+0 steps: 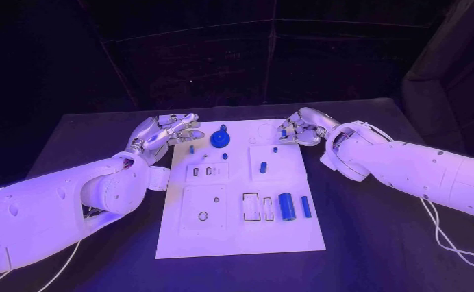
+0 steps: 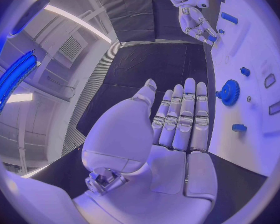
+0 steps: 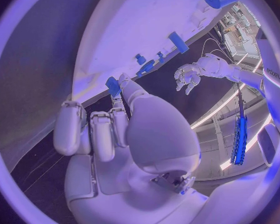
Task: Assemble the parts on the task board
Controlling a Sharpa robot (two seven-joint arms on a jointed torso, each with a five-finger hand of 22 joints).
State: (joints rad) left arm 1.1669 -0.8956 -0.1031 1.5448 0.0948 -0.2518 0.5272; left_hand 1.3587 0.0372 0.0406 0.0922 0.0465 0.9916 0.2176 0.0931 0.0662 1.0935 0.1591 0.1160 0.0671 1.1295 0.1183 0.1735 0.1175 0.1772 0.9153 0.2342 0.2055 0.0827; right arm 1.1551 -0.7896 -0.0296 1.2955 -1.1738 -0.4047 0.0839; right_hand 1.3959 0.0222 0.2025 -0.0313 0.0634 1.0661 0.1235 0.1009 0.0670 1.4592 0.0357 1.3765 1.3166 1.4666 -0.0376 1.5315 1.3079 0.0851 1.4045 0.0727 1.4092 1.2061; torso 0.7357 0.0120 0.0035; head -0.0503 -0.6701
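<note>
The white task board (image 1: 237, 237) lies in the middle of the table. Near its far edge stands a round blue gear-like part (image 1: 220, 140), seen too in the left wrist view (image 2: 228, 92). Small blue pegs (image 1: 263, 166) stand on the board, and two blue cylinders (image 1: 288, 206) lie near its right side. My left hand (image 1: 163, 131) hovers at the board's far left corner, its fingers (image 2: 184, 114) stretched out and holding nothing. My right hand (image 1: 301, 127) is at the far right corner and pinches a small blue part (image 3: 113, 86) between thumb and fingertip.
The board has several empty slots (image 1: 252, 208) and holes (image 1: 203, 216) in its near half. Black table (image 1: 385, 251) surrounds the board on all sides. A white cable (image 1: 440, 227) hangs from my right arm.
</note>
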